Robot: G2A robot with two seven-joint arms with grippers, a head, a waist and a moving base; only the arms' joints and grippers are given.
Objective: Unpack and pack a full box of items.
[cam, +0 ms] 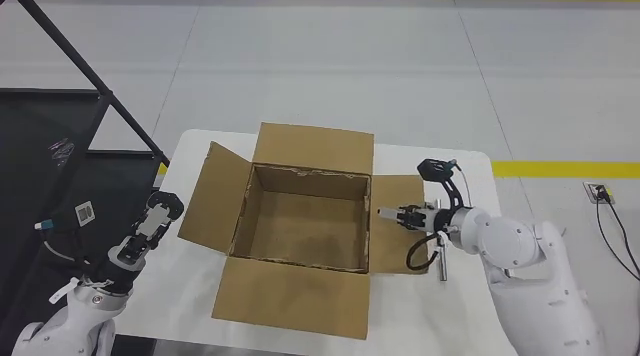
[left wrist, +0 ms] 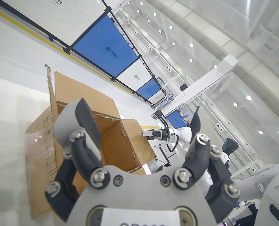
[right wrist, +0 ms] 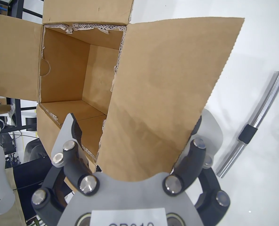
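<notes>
Nearest the robot, the left end effector (cam: 162,206) is raised beside the box's left flap (cam: 215,196), apart from it, its fingers spread wide with nothing between them; across the table (cam: 420,306), the right end effector (cam: 385,214) sits at the right flap (right wrist: 167,76), its fingers also spread, the flap's outer edge running in between them, though whether either pad touches the cardboard cannot be told; just beside that flap a metal rod (right wrist: 255,128) with a dark band lies flat on the table; beyond the end effectors the box (cam: 305,181) stands upright in the middle of the table, all four flaps folded outward, and what shows of its inside is bare cardboard; so the unpacking looks done and the packing half seems to be at hand; the next move probably calls for the right end effector to draw clear of the flap, turn down over the rod, close across it near the band, and carry it high enough over the flap to lower it inside without folding the flap inward.
</notes>
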